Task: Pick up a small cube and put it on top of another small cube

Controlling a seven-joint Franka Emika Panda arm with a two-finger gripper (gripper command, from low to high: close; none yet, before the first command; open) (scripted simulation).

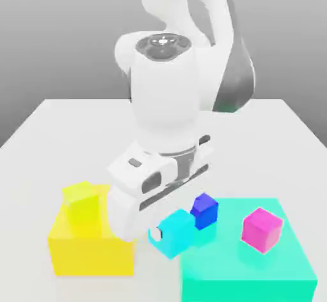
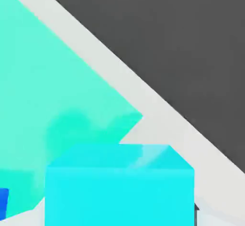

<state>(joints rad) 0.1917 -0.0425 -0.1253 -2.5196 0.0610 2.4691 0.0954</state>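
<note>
A plain grey backdrop rises behind a white bench (image 1: 57, 119) on which a few coloured blocks lie. The small cube (image 1: 176, 232), sky-blue, is held off the bench at the near edge of the scene, clamped in the end effector (image 1: 167, 233), whose fingers are closed on its sides; one pale fingertip (image 1: 155, 235) shows against the cube's left face. In the hand view the same cube (image 2: 119, 187) sits close to the camera, its top face lit.

Just behind it, to the exterior view's right, a small dark blue cube (image 1: 204, 211) rests on the far left corner of a large flat turquoise-green block (image 1: 255, 275); whether the two small cubes touch cannot be told. A small magenta cube (image 1: 262, 229) sits further right on the same block. In the hand view the turquoise block (image 2: 52, 77) spreads beyond the held cube, with a sliver of the dark blue cube (image 2: 3, 202) at the edge.

To the exterior view's left, a large yellow block (image 1: 89, 249) carries a small yellow-green cube (image 1: 81, 205) on its top.
</note>
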